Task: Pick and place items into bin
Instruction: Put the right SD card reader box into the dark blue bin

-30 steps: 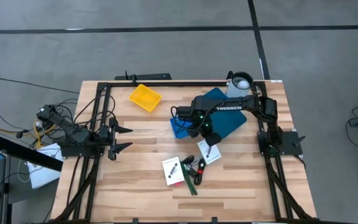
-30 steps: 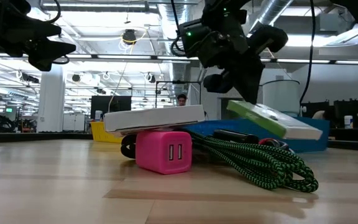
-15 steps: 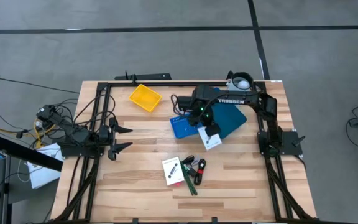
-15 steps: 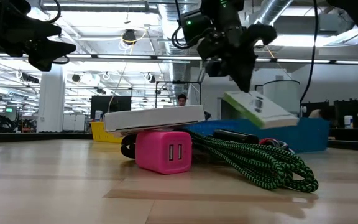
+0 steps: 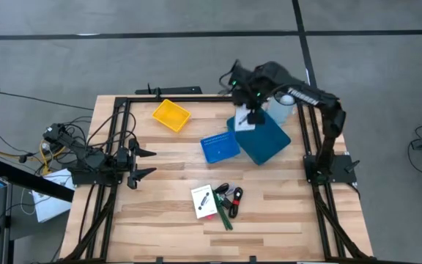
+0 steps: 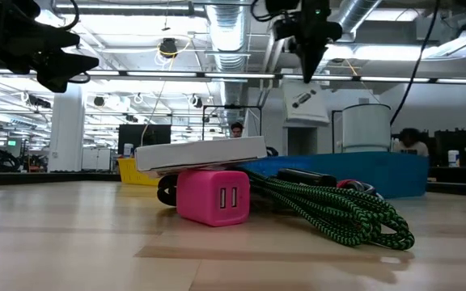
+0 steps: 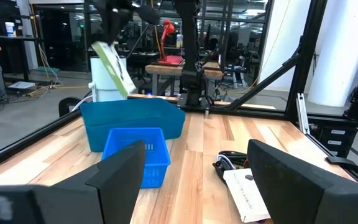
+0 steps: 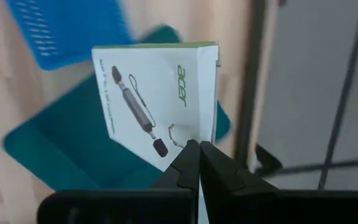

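High view: the right gripper point(image 5: 250, 116), raised over the teal bin point(image 5: 266, 139), pinches a white box point(image 5: 246, 122); this is the carry step, and the next move calls for releasing it above the bin. The left gripper point(image 5: 143, 163) waits spread at the table's left.

Low view: the box point(image 6: 302, 99) hangs high, tilted.

Right wrist view: fingers point(image 8: 188, 163) pressed on the Acer-printed box point(image 8: 157, 102), bin point(image 8: 55, 149) below.

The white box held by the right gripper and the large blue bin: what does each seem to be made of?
White box: probably thin printed cardboard, matte, with sharp folded edges and black print. Large blue bin: likely moulded plastic, smooth, uniformly coloured walls.
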You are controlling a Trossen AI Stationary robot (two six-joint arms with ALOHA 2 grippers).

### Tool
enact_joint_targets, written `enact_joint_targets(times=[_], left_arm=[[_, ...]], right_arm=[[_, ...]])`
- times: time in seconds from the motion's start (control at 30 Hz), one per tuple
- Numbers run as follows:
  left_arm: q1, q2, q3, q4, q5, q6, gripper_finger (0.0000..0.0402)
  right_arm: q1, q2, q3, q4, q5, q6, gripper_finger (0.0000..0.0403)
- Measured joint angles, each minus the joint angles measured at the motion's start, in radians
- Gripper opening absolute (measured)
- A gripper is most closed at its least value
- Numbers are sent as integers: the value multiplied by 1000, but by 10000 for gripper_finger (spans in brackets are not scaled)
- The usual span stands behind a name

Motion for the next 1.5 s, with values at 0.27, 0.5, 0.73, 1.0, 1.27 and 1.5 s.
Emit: enact_joint_targets(times=[0.27,0.5,0.73,1.0,1.27,1.5], left_arm=[[0,0,0,0,0,0,272],[0,0,0,0,0,0,272],[0,0,0,0,0,0,272],[0,0,0,0,-2,0,272],[0,0,0,0,-3,0,272],[0,0,0,0,-3,0,272]], right_arm=[[-153,-10,1,-10,-8,21,0],[-219,15,0,1,-89,-19,0],[-224,22,-58,-12,-117,-6,0],[-191,24,-237,-12,-130,-12,0],[-167,24,-367,-12,-138,-12,0],[-132,24,-424,-11,-165,-12,0]])
